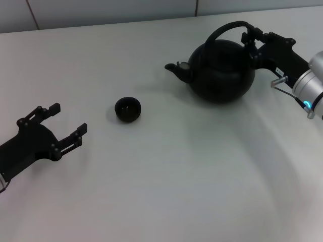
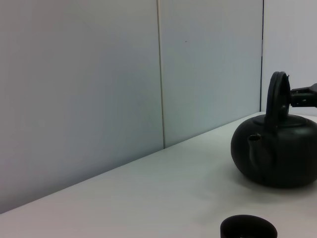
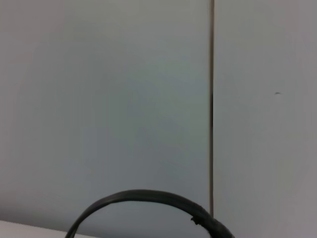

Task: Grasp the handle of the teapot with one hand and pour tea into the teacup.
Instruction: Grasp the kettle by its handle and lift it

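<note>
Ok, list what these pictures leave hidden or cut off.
- Right hand: in the head view its fingers merge with the black handle, so whether they are closed on it cannot be told.
- Teapot: the right wrist view shows only an arc of the handle; the bottom edge cuts off the body.
- Teacup: cut by the bottom edge in the left wrist view; in the head view its inside is too dark to show any tea.

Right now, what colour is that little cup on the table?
The teacup is very dark, brown-black all over with no pattern; the head view shows it best.
</note>
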You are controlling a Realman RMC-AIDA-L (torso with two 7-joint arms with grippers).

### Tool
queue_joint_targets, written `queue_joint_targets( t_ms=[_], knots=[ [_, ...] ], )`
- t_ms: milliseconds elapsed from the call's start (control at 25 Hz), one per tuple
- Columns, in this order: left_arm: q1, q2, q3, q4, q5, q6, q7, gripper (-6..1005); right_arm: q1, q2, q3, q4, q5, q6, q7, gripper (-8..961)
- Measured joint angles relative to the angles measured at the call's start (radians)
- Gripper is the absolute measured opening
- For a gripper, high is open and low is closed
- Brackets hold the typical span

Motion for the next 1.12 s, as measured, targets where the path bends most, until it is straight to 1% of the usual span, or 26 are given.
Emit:
queue_joint_targets(
  t_ms=[80, 320, 640, 840, 1120],
  knots=[
    [-0.001, 0.001, 0.000, 0.000, 0.000, -0.001, -0.001, 815, -0.004, 0.001, 0.003, 0.000, 0.000, -0.011, 0.000, 288],
    [-0.004, 0.001, 0.000, 0.000, 0.000, -0.001, -0.001, 815, -0.008, 0.001, 0.009, 0.008, 0.000, -0.024, -0.003, 88],
    [-0.007, 0.003, 0.000, 0.000, 0.000, -0.001, -0.001, 814, -0.005, 0.000, 0.009, 0.011, 0.001, -0.026, -0.002, 89],
    [-0.007, 0.003, 0.002, -0.001, 0.000, -0.001, -0.001, 815, -0.006, -0.002, 0.020, 0.006, 0.002, -0.060, -0.002, 90],
    [-0.006, 0.005, 0.005, -0.005, 0.000, 0.003, 0.004, 814, 0.013, -0.007, 0.017, -0.022, 0.002, -0.072, 0.008, 88]
  ],
)
